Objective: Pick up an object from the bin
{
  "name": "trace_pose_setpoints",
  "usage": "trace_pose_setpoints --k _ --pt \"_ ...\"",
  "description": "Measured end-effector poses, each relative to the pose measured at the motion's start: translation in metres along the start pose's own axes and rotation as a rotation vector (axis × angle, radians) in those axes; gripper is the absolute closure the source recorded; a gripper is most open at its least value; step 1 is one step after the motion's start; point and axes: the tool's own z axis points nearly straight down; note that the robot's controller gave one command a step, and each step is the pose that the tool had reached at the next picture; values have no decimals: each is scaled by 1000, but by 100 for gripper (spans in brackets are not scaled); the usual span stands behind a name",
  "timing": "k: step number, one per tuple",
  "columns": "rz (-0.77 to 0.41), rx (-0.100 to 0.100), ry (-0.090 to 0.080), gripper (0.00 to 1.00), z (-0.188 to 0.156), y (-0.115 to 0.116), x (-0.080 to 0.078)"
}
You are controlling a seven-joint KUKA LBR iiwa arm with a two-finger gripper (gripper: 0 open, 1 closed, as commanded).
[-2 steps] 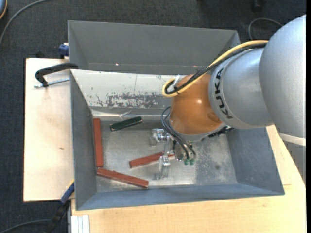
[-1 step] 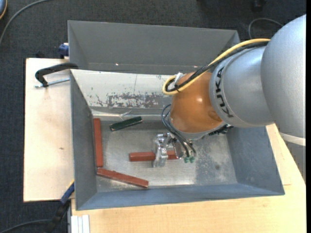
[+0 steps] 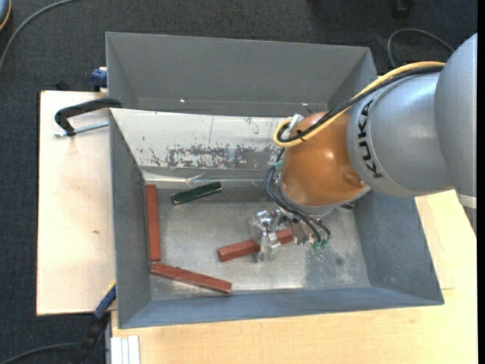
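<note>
My gripper [image 3: 267,243] is low over the middle of the bin floor, its metal fingers straddling a short reddish-brown stick [image 3: 244,249] near that stick's right end. The stick lies flat and runs left to right, slightly tilted. Whether the fingers press on it is hidden by the gripper body. A dark green marker-like stick [image 3: 196,193] lies on the floor up and to the left of the gripper.
A long reddish-brown stick [image 3: 154,223] lies along the bin's left wall. Another long one [image 3: 191,277] lies along the front wall at the lower left. The arm with its orange cover and cables hangs over the bin's right half.
</note>
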Motion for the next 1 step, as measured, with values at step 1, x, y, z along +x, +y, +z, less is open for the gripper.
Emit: trace_pose_setpoints --k 1 --pt "57 1 -4 100 -139 -65 27"
